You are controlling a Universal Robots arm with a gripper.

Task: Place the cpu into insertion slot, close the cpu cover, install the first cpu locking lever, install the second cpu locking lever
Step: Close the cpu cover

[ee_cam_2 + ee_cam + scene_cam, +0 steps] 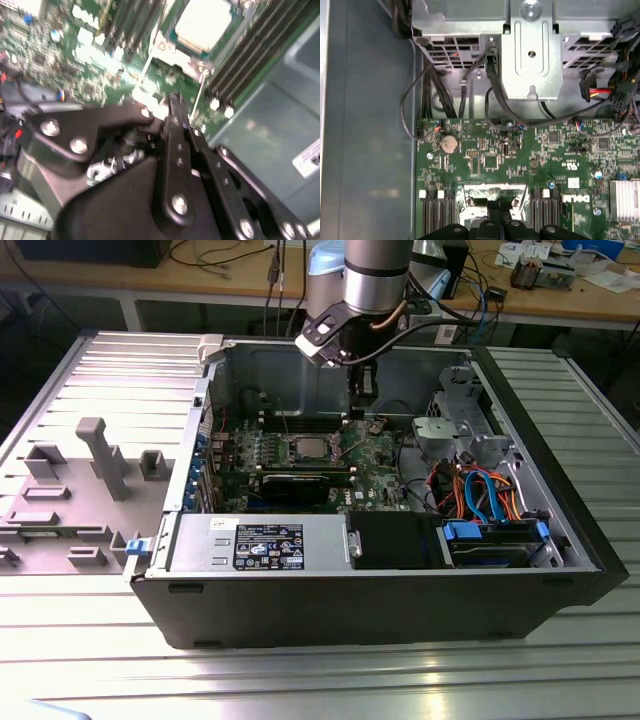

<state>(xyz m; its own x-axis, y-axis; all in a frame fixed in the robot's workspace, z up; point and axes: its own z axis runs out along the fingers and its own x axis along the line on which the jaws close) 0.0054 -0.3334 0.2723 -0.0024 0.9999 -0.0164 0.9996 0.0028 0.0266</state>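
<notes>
A: So, how does the gripper (362, 398) stand at this moment?

B: Its two black fingers (493, 220) look pressed together, and I see nothing pinched between them. It hangs low inside the computer case (350, 610), over the green circuit board (378, 455), a little to the exterior view's right of the socket.

A: And where is the cpu?

B: The cpu (308, 448) lies flat in the insertion slot (327, 448), about the middle of the board, with the long memory slots (300, 422) on its far side. In the second wrist view its pale metal top is just beyond the fingertips.

A: Then the first step is done?

B: I judge yes. The cpu cover (175, 54) seems to lie down around the chip, so the second step looks done as well, but of this I am less sure.

A: What about the two levers?

B: In the second wrist view a thin wire rod (199, 95) runs just beside the fingertips, and a second wire rod (142, 75) shows on the other side. Both appear to stand away from the socket, not tucked in. So I think both levers are left to do. Whether the gripper touches the nearer rod, I cannot tell.
</notes>
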